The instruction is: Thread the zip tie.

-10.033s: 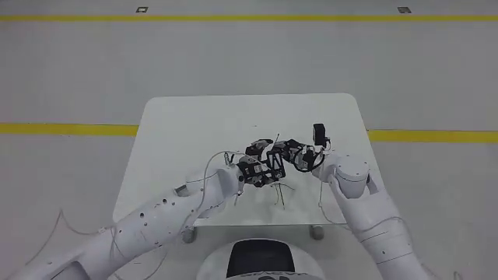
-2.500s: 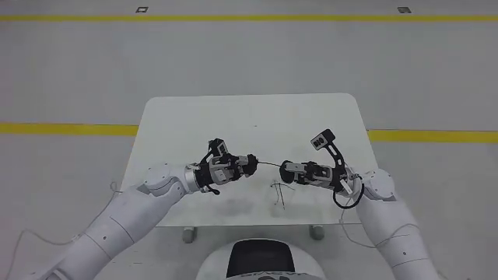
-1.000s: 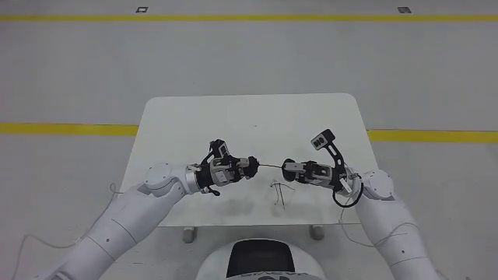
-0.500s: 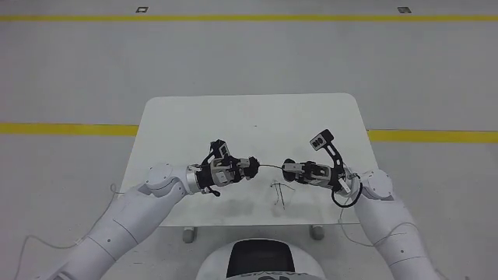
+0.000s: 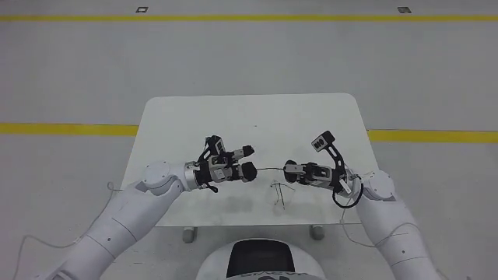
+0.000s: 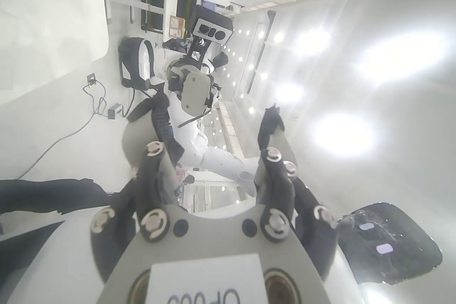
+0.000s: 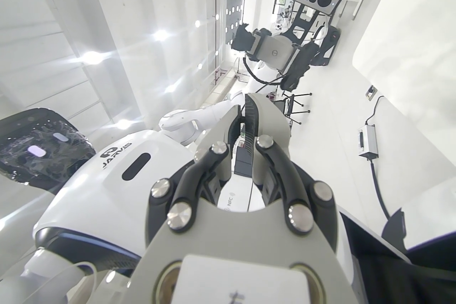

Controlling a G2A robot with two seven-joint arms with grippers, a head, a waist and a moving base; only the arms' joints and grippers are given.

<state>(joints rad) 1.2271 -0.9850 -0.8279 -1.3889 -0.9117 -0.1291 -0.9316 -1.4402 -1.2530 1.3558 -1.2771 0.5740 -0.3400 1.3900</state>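
left gripper (image 5: 247,161) spread wide, by the zip tie's (image 5: 269,169) free end; right gripper (image 5: 286,172) pinches other end, above table (image 5: 194,117).

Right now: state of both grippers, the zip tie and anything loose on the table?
left gripper: open, empty.
right gripper: shut on one end of the zip tie.
zip tie: held out toward the left gripper.
spare ties: lying loose on the table.
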